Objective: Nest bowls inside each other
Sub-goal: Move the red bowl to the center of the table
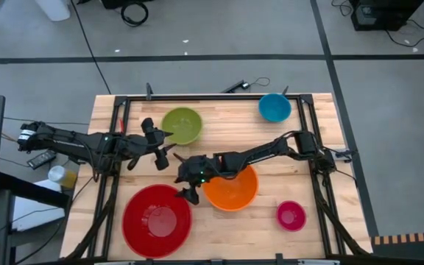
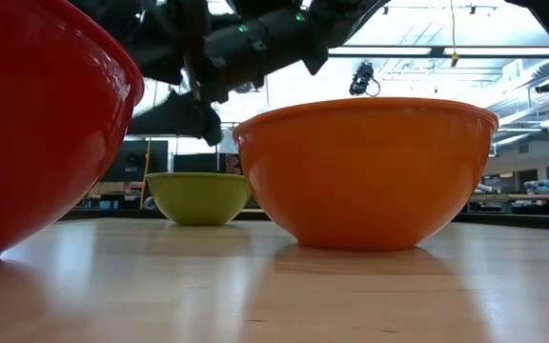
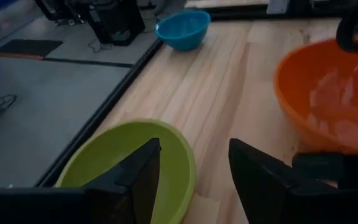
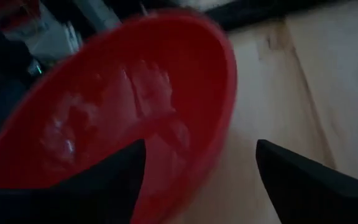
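Note:
The red bowl (image 1: 157, 221) stands on its base at the table's near left, and the orange bowl (image 1: 232, 189) stands just right of it. My right gripper (image 1: 189, 193) is open above the gap between them. It faces the red bowl's inside (image 4: 123, 99) with nothing between its fingers. The lime green bowl (image 1: 182, 125) rests at the far left. My left gripper (image 1: 165, 152) hangs open beside its near rim (image 3: 185, 168). The blue bowl (image 1: 274, 107) sits at the far right and the pink bowl (image 1: 291, 215) at the near right.
My right arm (image 1: 271, 151) reaches across the orange bowl's far rim. A dark frame (image 1: 116, 132) runs along the table's left, right and far edges. Bare wood (image 1: 227, 118) lies between the green bowl and the blue one.

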`<state>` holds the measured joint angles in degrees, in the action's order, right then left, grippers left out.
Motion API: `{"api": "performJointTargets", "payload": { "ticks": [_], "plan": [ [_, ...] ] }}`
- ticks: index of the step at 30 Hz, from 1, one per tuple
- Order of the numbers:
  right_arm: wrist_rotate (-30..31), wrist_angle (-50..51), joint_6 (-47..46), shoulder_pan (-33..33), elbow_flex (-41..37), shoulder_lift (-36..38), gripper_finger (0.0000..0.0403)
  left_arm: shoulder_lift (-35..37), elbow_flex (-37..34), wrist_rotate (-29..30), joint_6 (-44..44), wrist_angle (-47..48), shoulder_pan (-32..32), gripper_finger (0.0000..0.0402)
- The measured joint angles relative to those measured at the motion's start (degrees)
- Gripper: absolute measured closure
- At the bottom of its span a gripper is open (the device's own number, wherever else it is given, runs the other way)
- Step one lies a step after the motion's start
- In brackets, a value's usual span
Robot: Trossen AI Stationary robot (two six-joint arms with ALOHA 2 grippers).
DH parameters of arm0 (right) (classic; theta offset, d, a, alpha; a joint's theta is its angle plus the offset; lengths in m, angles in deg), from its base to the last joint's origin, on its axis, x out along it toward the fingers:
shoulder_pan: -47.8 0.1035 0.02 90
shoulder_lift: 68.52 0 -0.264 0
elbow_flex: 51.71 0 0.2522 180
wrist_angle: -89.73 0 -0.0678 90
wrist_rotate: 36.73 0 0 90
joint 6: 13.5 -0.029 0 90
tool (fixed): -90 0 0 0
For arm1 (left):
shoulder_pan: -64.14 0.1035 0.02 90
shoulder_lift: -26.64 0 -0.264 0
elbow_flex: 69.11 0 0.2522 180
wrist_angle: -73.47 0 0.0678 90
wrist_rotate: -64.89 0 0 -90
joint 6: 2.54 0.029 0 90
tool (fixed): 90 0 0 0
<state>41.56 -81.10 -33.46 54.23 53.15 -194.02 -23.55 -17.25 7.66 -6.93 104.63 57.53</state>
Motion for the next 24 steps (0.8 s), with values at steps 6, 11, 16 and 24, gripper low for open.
{"api": "performJointTargets", "payload": {
  "ticks": [6,11,16,24],
  "plan": [
    [0.37,-0.97,6.0,0.76,0.04,-1.96,0.0111,-1.33,-0.01,-0.03,-0.42,-0.31,0.85,0.0208],
    [0.5,0.64,6.04,0.62,-0.07,-2.87,0.0165,-1.69,0.01,-0.04,-0.44,0.25,1.29,0.0208],
    [0.44,0.96,5.29,-0.19,-0.12,-2.42,0.0243,-1.62,-0.01,-0.02,-0.42,0.0,1.32,0.0208],
    [-0.52,4.6,4.61,-1.39,-0.12,-0.94,0.0374,-1.62,-0.01,-0.02,-0.4,0.1,1.29,0.0208]
  ]
}}
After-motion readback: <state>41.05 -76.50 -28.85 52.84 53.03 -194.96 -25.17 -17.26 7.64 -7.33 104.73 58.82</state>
